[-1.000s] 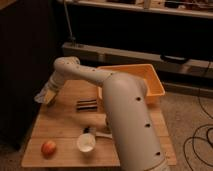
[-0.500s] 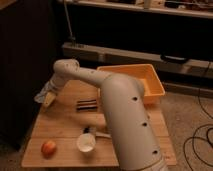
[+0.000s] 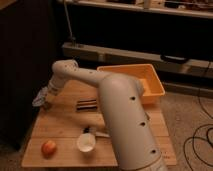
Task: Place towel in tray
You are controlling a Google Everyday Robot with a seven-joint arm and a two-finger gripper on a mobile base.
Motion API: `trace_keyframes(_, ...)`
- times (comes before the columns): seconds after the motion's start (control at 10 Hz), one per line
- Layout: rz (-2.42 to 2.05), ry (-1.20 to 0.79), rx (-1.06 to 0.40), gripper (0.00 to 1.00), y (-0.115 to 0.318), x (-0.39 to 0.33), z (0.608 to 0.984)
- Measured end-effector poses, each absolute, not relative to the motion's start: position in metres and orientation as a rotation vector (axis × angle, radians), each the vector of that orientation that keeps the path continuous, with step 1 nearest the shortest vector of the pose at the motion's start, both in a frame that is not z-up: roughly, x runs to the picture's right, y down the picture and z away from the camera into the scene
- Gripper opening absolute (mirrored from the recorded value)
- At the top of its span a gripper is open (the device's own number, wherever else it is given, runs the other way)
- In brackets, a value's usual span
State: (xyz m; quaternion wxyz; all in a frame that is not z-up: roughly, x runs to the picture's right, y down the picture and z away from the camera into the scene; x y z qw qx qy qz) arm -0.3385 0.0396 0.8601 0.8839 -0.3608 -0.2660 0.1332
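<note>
My gripper (image 3: 44, 101) is at the far left of the wooden table (image 3: 60, 125), low over its left edge. A pale grey towel (image 3: 40, 97) hangs bunched at the gripper, held just above the table. The orange tray (image 3: 150, 86) stands at the table's back right, far from the gripper; most of its left part is hidden behind my arm (image 3: 122, 115).
A white cup (image 3: 86, 142) stands near the front middle with a dark utensil (image 3: 90, 131) beside it. An apple (image 3: 48, 148) lies at the front left. A dark flat object (image 3: 87, 104) lies mid-table. A dark cabinet stands to the left, shelving behind.
The gripper with the towel has moved slightly left and down toward the table's left edge. The other objects have not moved.
</note>
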Motion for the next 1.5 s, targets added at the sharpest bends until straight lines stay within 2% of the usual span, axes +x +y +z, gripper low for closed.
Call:
trace_keyframes(0.1, 0.285, -0.548, -0.751, 0.08, 0.039, -0.338, 0.860)
trace_keyframes(0.3, 0.290, -0.547, -0.750, 0.00, 0.037, -0.335, 0.861)
trace_keyframes(0.7, 0.306, -0.543, -0.736, 0.00, 0.023, -0.327, 0.857)
trace_keyframes(1.3, 0.414, -0.556, -0.705, 0.00, -0.049, -0.284, 0.854)
trace_keyframes(1.5, 0.461, -0.519, -0.673, 0.00, -0.073, -0.249, 0.862)
